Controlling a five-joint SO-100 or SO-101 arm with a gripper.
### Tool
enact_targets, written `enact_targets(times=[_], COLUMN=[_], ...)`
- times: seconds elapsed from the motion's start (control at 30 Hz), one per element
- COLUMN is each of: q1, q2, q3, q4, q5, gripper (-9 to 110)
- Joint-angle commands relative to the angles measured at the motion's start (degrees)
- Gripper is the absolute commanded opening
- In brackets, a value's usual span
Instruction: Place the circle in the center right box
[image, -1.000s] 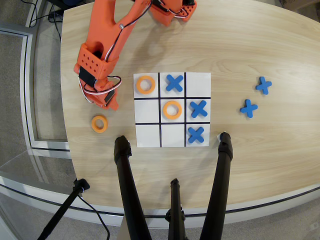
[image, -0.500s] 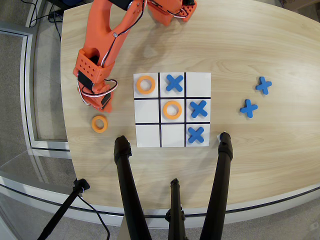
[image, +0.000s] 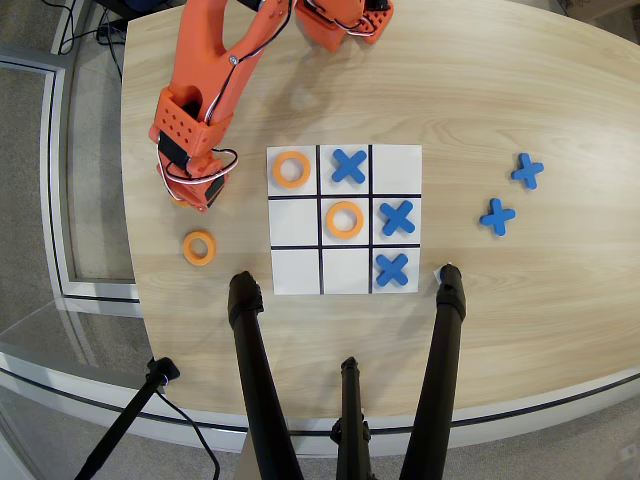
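In the overhead view a loose orange circle (image: 199, 247) lies flat on the wooden table, left of the white nine-cell board (image: 396, 160). The center right box (image: 294, 221) is the middle row's left-hand cell in this view; it is bare, opposite a blue cross (image: 397, 217). My orange arm reaches down from the top, and its gripper (image: 203, 197) is down at the table top, closed on another orange ring, up and slightly right of the loose circle and apart from it. The wrist hides the fingers. Two more orange rings (image: 291, 169) (image: 344, 219) lie on the board.
Further blue crosses (image: 348, 165) (image: 391, 268) occupy board cells, and two loose ones (image: 527, 171) (image: 497, 216) lie at the right. Black tripod legs (image: 255, 370) (image: 440, 350) rise over the table's near edge. The arm's base (image: 345, 20) sits at the top.
The gripper has drawn back a little toward the top left, away from the board and the loose circle. The circle and all board pieces have stayed put.
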Motion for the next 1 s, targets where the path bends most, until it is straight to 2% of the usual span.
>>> enact_targets(times=[0.0, 0.3, 0.5, 0.97], q1=[-0.6, -3.9, -8.1, -26.8], q2=[1.0, 10.7, 22.4, 49.7], q3=[1.2, 1.1, 1.3, 11.7], q4=[0.4, 4.2, 11.2, 22.1], q5=[1.7, 6.0, 9.5, 17.2], gripper=[0, 0, 0, 0])
